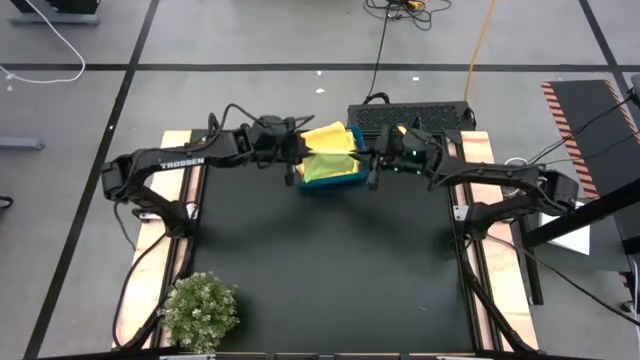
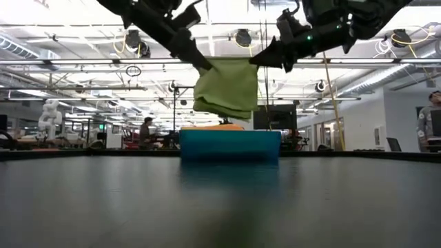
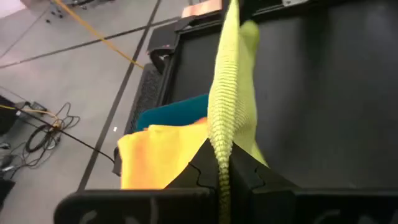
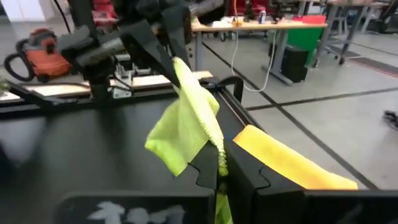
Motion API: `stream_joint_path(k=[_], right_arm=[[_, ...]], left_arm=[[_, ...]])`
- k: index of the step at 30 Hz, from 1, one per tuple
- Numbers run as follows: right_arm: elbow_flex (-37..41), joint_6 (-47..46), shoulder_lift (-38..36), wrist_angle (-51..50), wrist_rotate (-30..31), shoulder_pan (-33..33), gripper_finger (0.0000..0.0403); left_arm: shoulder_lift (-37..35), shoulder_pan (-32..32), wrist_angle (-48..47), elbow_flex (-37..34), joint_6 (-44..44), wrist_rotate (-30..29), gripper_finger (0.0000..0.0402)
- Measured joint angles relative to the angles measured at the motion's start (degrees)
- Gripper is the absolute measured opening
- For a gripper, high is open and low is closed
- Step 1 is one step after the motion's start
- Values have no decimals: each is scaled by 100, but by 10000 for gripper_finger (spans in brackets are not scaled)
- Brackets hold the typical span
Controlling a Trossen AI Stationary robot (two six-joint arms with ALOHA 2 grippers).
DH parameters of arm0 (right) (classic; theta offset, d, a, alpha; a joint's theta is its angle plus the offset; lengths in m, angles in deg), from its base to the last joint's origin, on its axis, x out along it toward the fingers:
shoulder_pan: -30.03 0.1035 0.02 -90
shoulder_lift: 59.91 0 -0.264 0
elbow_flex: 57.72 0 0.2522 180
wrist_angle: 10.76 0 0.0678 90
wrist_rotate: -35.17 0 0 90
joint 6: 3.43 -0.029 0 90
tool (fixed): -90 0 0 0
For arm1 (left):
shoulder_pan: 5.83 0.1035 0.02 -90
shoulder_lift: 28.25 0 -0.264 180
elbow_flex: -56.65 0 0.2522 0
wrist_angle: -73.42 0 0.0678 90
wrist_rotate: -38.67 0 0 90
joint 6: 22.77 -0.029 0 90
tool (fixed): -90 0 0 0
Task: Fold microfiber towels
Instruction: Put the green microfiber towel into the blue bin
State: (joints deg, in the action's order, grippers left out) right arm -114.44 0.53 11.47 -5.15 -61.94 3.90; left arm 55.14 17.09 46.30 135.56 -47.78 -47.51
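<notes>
A lime green microfiber towel hangs in the air between my two grippers, above the blue bin at the table's far middle. My left gripper is shut on its left upper end and my right gripper on its right upper end. A yellow towel lies over the bin's far rim, and an orange one peeks above the bin. In the high view the green towel sits between the left gripper and the right gripper. My left gripper pinches the green towel's upper edge between its two fingers, coming from the table's left and slanting down. The cloth runs away from the fingers toward the other gripper and hangs below, clear of the bin. My right gripper pinches the towel's upper edge at its other end between its two fingers, coming nearly level from the table's right. The edge sags a little between the two holds, and the rest hangs loose in folds below.
A small bushy green plant stands at the near left corner of the black table top. A dark box sits behind the bin, off the table's far edge.
</notes>
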Motion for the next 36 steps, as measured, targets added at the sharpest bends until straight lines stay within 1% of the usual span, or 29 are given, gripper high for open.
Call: stream_joint_path(k=[2, 5, 7, 10, 13, 15, 19, 23, 26, 32, 36], right_arm=[[-33, -21, 114, 87, -218, -161, 8], [-157, 54, 343, -39, -243, -281, 8], [-271, 163, 507, -122, -237, -367, 8], [-410, 299, 781, -120, -212, -490, 8], [-531, 383, 1014, -135, -213, -621, 8], [-576, 417, 1117, -116, -221, -724, 8], [-618, 441, 1338, -104, -408, -900, 8], [-619, 440, 1584, -13, -423, -1040, 8], [-619, 531, 1827, 145, -378, -1102, 8], [-621, 777, 2426, 1201, -312, -1172, 9], [-621, 792, 2673, 1349, -320, -1246, 16]], left_arm=[[101, 148, 36, 1, 6, 110, 10], [288, 264, 41, -2, 64, 150, 13], [395, 311, 41, -9, 77, 136, 7], [621, 341, 132, -9, 96, -7, 7], [833, 353, 260, -11, 97, -322, 16], [955, 398, 322, -11, 96, -446, 14], [1209, 582, 364, -9, 197, -363, 6], [1376, 789, 431, 3, 306, -324, 22], [1455, 912, 475, -4, 326, -331, 29], [1527, 1087, 636, -13, 297, -417, 21], [1540, 1122, 610, -17, 260, -412, 25]])
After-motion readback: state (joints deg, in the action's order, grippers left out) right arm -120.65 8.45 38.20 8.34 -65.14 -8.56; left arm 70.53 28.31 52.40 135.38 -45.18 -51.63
